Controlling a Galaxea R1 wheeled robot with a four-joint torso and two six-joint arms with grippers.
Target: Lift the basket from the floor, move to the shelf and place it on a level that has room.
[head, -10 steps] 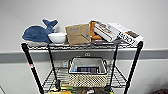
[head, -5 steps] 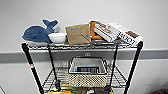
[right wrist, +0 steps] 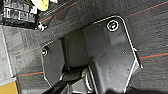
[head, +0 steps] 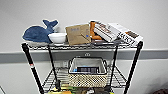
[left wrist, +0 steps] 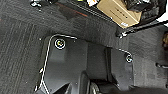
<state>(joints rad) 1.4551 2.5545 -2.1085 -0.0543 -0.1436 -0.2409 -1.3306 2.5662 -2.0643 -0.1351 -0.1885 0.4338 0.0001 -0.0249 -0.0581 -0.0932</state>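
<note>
Woven beige basket (head: 87, 73) with pale lining sits upright on the middle wire level (head: 117, 78) of the black shelf (head: 31, 66). Dark handle loops at both ends. Charcoal carpet floor (left wrist: 20, 50) lies beneath.

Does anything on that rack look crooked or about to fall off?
The boxes at the right end of the shelf's top tier lean tilted, one corner past the edge. The basket sits squarely on the middle level.

I can't read any lettering here. There is blurred blue print on the brown cardboard box (head: 78, 34) and dark print on the white boxes (head: 117, 32) atop the shelf (head: 132, 65), but no word or number resolves.
</note>
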